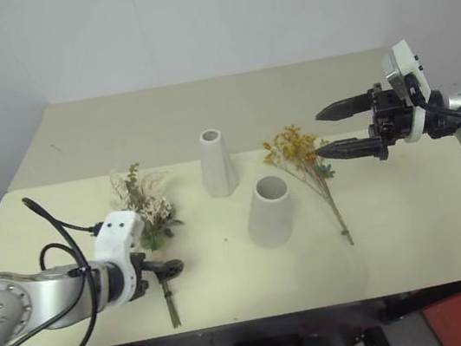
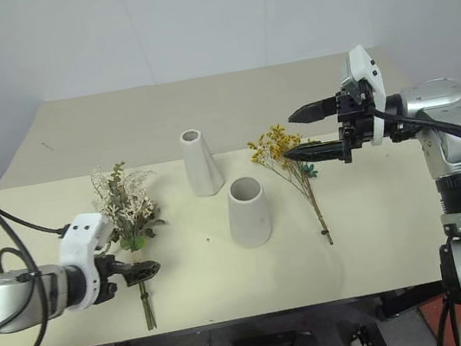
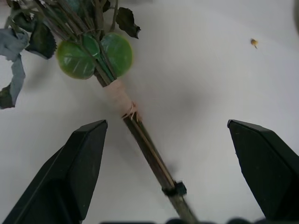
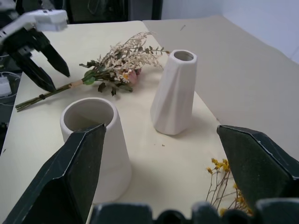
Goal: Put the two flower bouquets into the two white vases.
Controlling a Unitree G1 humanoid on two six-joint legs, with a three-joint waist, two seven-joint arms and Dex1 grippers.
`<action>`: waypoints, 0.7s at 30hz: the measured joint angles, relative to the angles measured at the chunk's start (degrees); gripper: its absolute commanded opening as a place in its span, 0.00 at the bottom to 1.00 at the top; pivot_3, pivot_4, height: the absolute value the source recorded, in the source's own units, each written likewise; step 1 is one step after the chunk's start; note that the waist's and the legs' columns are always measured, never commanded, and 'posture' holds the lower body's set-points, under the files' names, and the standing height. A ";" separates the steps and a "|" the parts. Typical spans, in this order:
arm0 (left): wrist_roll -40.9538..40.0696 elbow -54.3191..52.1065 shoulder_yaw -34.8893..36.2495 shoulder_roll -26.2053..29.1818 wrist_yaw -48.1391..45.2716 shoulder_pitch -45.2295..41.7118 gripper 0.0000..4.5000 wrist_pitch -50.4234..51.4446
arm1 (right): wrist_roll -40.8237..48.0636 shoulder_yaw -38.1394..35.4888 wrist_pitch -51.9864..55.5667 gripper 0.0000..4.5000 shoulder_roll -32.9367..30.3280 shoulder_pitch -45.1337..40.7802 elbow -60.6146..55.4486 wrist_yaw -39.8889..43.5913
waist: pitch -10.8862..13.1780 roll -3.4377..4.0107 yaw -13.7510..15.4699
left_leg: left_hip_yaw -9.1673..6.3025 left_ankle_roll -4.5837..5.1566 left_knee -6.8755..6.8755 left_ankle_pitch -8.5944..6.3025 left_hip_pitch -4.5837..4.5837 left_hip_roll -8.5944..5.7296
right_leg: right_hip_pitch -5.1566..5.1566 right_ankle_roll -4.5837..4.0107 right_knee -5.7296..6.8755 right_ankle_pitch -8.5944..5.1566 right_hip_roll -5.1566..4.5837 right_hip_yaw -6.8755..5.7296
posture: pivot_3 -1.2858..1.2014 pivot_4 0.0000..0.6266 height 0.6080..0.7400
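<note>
cream bouquet (image 2: 127, 209) stems lie between open left hand (image 2: 132, 274) fingers.

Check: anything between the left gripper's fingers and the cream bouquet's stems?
Nothing. In the left wrist view the open left gripper straddles the cream bouquet's stems, with bare table either side of them.

The bench (image 1: 393, 200) is a pale cream-yellow, plain and unpatterned, against a white wall (image 1: 189, 21). Both vases are matte white: the tall slim vase (image 1: 216, 164) and the wider vase (image 1: 270, 211) (its mouth shades to grey inside). The dried bouquet (image 1: 144, 206) mixes cream-white sprays with green leaves, brownish-green stems and a pale pink binding. The other bouquet (image 1: 299, 150) is yellow-orange on thin green stems. Each gripper has black fingers (image 3: 70, 172) and a white housing.
</note>
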 measured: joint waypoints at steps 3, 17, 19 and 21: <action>0.00 1.83 -2.00 -3.44 6.43 -1.90 1.00 -0.95 | 0.02 0.00 0.00 0.99 -0.01 0.01 -0.07 0.07 | 0.00 0.00 0.13 | 0.00 -0.01 0.02 0.00 -0.01 -0.01 | 0.01 0.00 -0.02 0.00 0.00 0.00 | 0.52 0.24 1.00; 0.06 10.60 -4.79 -16.20 19.88 -7.68 0.59 2.34 | 1.12 -0.15 0.35 1.00 -0.30 0.29 -1.65 1.10 | 0.00 0.00 0.30 | -0.03 -0.28 0.08 0.17 0.02 -0.04 | 0.09 0.00 0.01 0.00 0.01 -0.02 | 0.52 0.24 1.00; 0.05 11.55 -4.27 -16.46 20.54 -7.77 0.45 2.92 | 1.17 -0.15 0.51 1.00 -0.44 0.33 -2.31 1.49 | 0.00 0.00 0.32 | -0.03 -0.28 0.08 0.17 0.04 -0.04 | 0.11 0.00 0.02 0.00 0.01 -0.02 | 0.52 0.24 1.00; 0.07 12.28 -3.80 -16.69 20.98 -7.80 0.32 3.65 | 1.19 -0.15 0.68 1.00 -0.73 0.34 -2.67 1.77 | 0.00 0.00 0.34 | -0.04 -0.27 0.09 0.17 0.06 -0.05 | 0.15 0.00 0.02 0.00 0.01 -0.03 | 0.52 0.24 1.00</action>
